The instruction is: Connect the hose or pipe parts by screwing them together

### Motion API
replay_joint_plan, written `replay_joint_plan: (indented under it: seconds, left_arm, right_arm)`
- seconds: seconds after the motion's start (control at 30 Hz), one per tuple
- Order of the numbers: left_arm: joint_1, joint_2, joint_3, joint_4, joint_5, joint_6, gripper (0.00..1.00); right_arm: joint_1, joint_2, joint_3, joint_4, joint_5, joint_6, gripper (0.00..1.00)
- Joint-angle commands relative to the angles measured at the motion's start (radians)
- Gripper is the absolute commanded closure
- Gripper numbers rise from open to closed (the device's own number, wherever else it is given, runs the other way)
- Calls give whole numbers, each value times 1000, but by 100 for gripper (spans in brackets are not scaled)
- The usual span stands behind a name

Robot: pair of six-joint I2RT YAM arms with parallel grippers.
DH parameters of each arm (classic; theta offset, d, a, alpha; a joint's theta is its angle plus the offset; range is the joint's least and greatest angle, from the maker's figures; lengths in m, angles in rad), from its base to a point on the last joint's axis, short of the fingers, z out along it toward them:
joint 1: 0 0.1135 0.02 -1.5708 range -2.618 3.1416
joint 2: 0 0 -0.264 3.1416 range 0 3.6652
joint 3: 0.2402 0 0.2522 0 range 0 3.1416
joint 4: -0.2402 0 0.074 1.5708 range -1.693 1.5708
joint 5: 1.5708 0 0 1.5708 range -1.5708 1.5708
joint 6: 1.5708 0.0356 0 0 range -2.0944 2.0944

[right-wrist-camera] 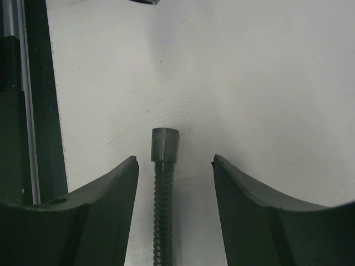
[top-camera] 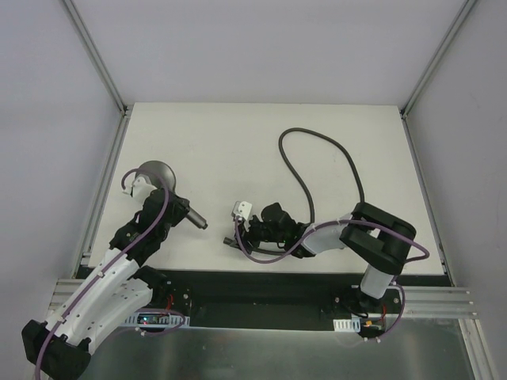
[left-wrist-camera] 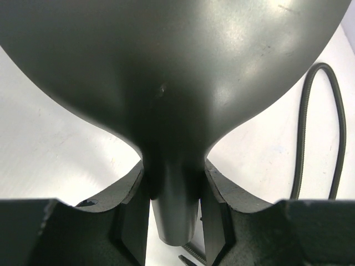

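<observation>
Hose end [right-wrist-camera: 165,145] sits inside the released right tool [right-wrist-camera: 175,159]; left tool [left-wrist-camera: 175,177] grasps shower head [left-wrist-camera: 166,66].

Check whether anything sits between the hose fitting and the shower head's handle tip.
Nothing visible. Bare table lies between the hose fitting and the shower head's handle tip. The left claw grips the handle; the right claw straddles the hose, open.

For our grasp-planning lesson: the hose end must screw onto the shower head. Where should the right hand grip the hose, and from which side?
Probably the ribbed hose just behind its smooth end fitting, coming along its length from behind, one finger each side. It runs straight between the fingers of the open right hand, leaving the fitting free to thread.
</observation>
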Motion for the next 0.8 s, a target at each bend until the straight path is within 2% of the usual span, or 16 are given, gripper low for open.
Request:
replay_joint_plan:
  seconds: [0.0,0.23,0.5,0.6,0.67,0.7,0.77]
  left_arm:
    - [26,-18,-4,1,36,-20,100]
    - [58,-13,-12,-1,86,-29,100]
    - [85,-13,-8,-4,132,-38,100]
    - [93,-12,-1,-16,168,-63,100]
    - [95,-7,3,-19,185,-75,100]
    - [93,-7,5,-19,188,-74,100]
    - [95,-4,11,-24,192,-81,100]
  right_arm:
    - [18,49,28,172,-45,-49,43]
    - [25,132,22,276,-67,-79,48]
    - [49,177,20,290,-47,-124,57]
    - [61,181,16,295,-29,-145,75]
    - [69,170,7,329,-7,-148,82]
    - [69,163,-4,341,2,-148,90]
    - [81,117,-18,372,52,-162,96]
